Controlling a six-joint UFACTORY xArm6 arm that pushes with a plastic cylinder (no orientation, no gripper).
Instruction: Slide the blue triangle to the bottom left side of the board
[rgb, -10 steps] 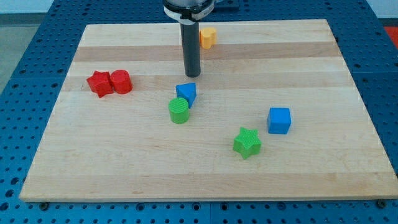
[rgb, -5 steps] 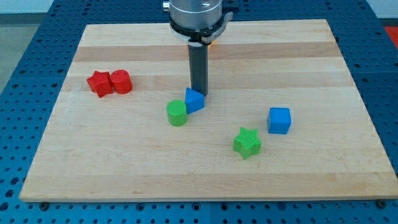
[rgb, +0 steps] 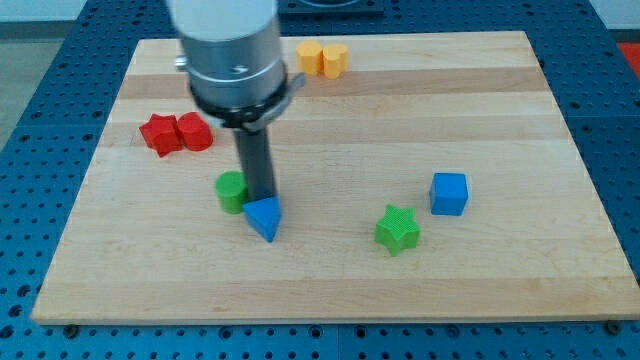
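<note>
The blue triangle (rgb: 264, 217) lies on the wooden board (rgb: 330, 270), left of the board's centre and slightly toward the view's bottom, with one corner pointing toward the view's bottom. My tip (rgb: 262, 198) stands directly at the triangle's upper edge, on the side toward the view's top, in contact with it or just beside it; the exact contact line cannot be resolved. The rod rises from the tip to a wide grey cylindrical housing (rgb: 228, 55) that covers part of the board's upper left area. This arm carries no fingers: nothing is grasped or clenched, and the only possible contact is the rod's lower end against the blue triangle or the green cylinder. The green cylinder (rgb: 231, 191) stands just to the view's left of the rod and slightly above the triangle, partly hidden behind the rod; whether it touches the rod cannot be determined. Toward the view's left, near the board's left edge, a red star-shaped block (rgb: 158, 134) and a red cylinder-like block (rgb: 194, 132) sit touching side by side. To the view's right of the triangle, a green star (rgb: 398, 229) lies well apart, and a blue cube (rgb: 449, 193) sits near it, further right and higher. At the board's top edge, two yellow blocks (rgb: 322, 58) sit together; their shapes are not clear.
</note>
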